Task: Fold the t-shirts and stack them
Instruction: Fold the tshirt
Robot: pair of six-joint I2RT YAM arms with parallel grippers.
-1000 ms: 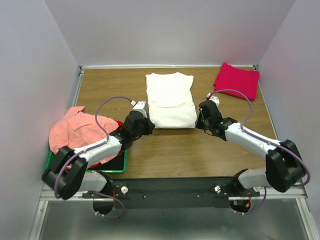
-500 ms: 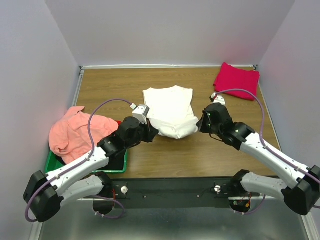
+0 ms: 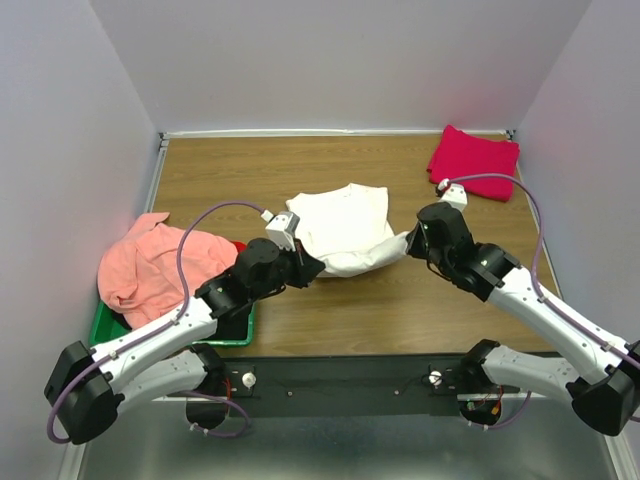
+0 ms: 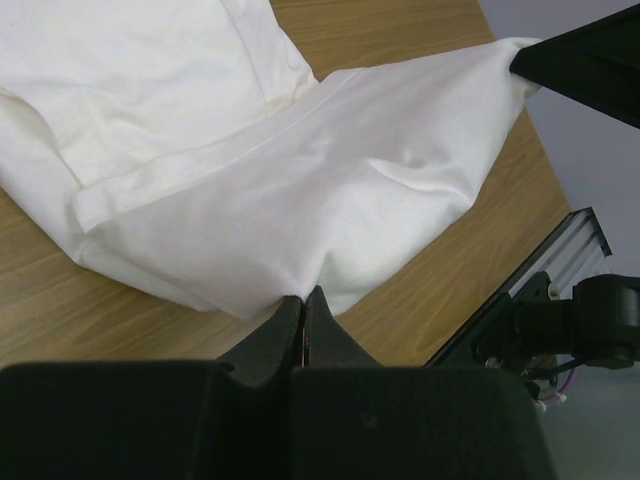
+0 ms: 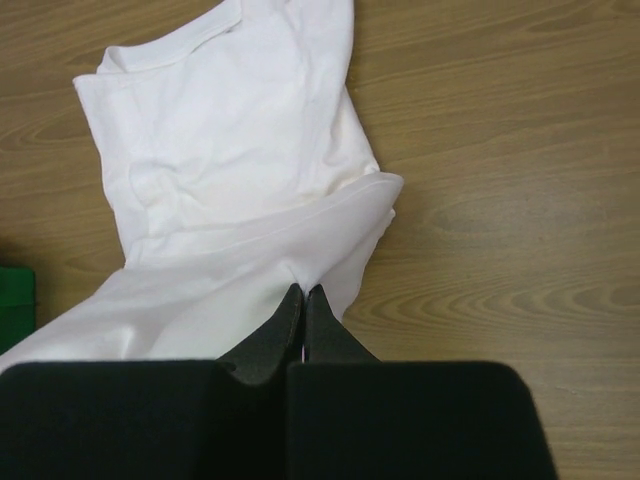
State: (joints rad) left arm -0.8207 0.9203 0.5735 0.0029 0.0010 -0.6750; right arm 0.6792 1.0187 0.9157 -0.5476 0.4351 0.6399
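Note:
The white t-shirt [image 3: 345, 225] lies folded lengthwise mid-table, its near hem lifted off the wood. My left gripper [image 3: 312, 268] is shut on the hem's left corner, seen in the left wrist view [image 4: 304, 293]. My right gripper [image 3: 408, 243] is shut on the hem's right corner, seen in the right wrist view [image 5: 304, 289]. The hem hangs stretched between them. A magenta-red t-shirt [image 3: 474, 160] lies folded at the back right. A salmon-pink t-shirt [image 3: 150, 265] is heaped on the green bin; a bit of red cloth [image 3: 238, 246] shows beside it.
The green plastic bin [image 3: 225, 335] sits at the near left under my left arm. Grey walls close the table at the back and sides. A black rail [image 3: 340, 385] runs along the near edge.
Both grippers have risen and moved toward the front, lifting the white shirt's near hem and dragging the shirt along. The shirt's flat part looks shorter now.

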